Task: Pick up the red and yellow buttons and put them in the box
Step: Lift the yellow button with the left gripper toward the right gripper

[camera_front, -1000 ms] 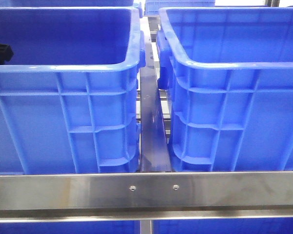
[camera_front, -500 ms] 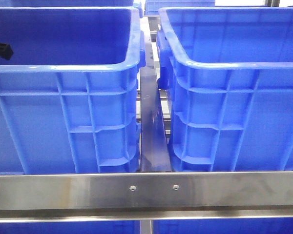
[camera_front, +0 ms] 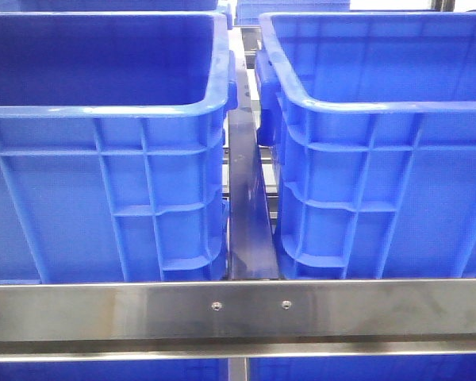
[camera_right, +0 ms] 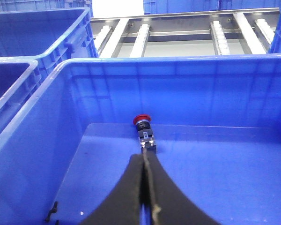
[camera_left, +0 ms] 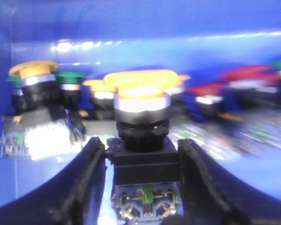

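In the left wrist view a yellow button [camera_left: 139, 89] with a black body and a clear contact block sits between the fingers [camera_left: 91, 178] of my left gripper [camera_left: 141, 157]. The jaws are closed on either side of its body. More yellow buttons [camera_left: 33, 70] and red buttons [camera_left: 243, 75] lie blurred behind it in the bin. My right gripper [camera_right: 145, 161] hangs shut and empty over the right box [camera_front: 365, 103]. One red button [camera_right: 143, 123] lies on that box's floor, just beyond the fingertips. Neither gripper shows in the front view.
Two tall blue bins stand side by side, the left bin [camera_front: 103, 111] and the right box, with a narrow metal rail [camera_front: 246, 206] between them. A steel bar [camera_front: 238, 309] crosses the front. Green buttons [camera_left: 68, 77] lie among the others. Small black bits [camera_right: 50, 213] lie in the right box's corner.
The black part of the left arm seen at the left bin's edge has dropped out of the front view. Nothing else in that view has moved.
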Robot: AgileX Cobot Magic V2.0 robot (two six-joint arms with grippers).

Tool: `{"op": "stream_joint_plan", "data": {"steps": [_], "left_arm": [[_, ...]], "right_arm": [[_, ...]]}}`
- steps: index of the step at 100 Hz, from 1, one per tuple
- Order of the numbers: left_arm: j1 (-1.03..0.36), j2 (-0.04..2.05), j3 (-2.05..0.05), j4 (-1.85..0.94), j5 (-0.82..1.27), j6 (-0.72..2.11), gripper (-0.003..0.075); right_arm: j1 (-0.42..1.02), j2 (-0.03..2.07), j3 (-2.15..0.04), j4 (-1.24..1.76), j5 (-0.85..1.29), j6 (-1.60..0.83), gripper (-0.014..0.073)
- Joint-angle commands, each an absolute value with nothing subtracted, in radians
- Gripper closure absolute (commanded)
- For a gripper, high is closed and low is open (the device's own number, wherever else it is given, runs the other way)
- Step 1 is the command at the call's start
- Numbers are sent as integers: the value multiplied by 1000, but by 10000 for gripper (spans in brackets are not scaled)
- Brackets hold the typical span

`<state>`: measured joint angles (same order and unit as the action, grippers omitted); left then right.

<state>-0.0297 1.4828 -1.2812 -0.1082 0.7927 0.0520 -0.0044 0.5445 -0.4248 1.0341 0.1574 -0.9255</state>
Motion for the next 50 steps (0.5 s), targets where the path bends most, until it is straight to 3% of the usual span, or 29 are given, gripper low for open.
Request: {"op": "stream_joint_plan", "data": {"steps": [1, 50], "left_arm": [[-31, 1394, -1301, -195, 776, 108, 689], [-31, 1143, -1229, -646, 916, 429, 689]], "right_arm": [[-11, 543, -451, 1044, 122, -933, 660], [-11, 543, -451, 1044, 122, -933, 660]]}}
